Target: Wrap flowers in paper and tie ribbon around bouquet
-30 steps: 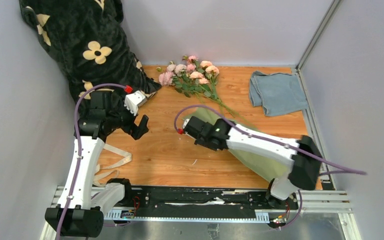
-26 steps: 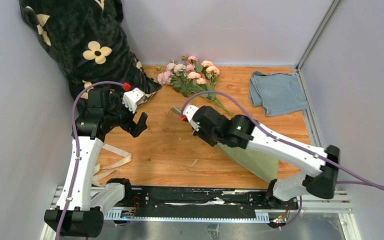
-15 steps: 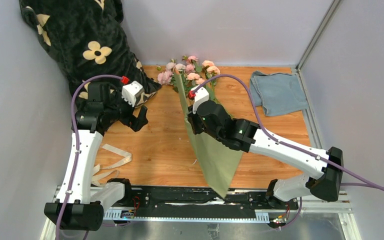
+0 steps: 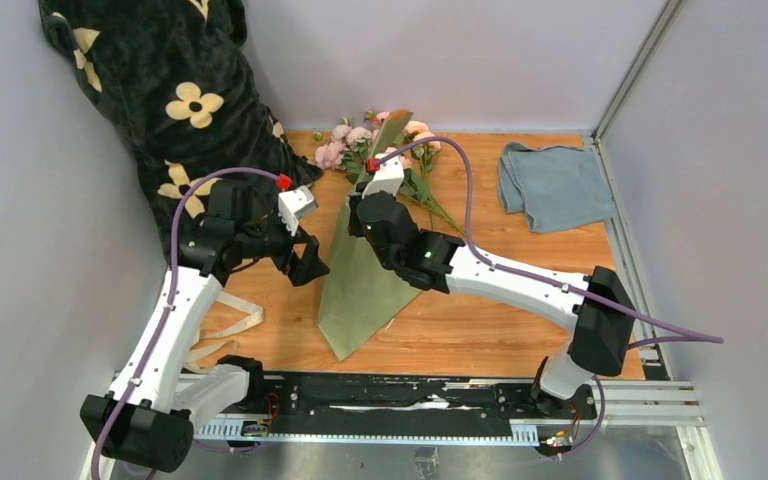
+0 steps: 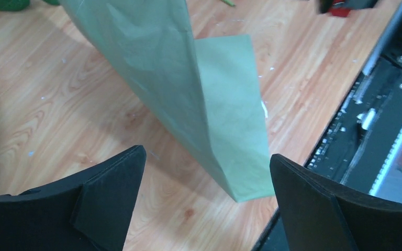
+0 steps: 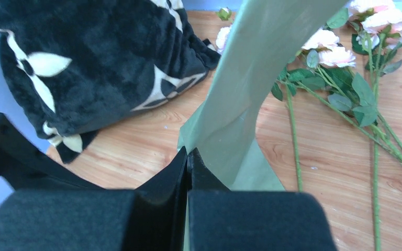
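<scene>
The paper, clamped at one edge in the shut right pincer, has been swept within a second from the 4 o'clock side of the bench to its middle, the lower corner trailing toward 6 o'clock. The flowers are left unwrapped at 12 o'clock. The left pincer, jaws apart, has been brought alongside at 9 o'clock, seemingly to help spread the sheet.

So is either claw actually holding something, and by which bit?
The right gripper is shut on the paper, pinching it at an edge so that part of the sheet stands up off the table. The left gripper is open and holds nothing.
</scene>
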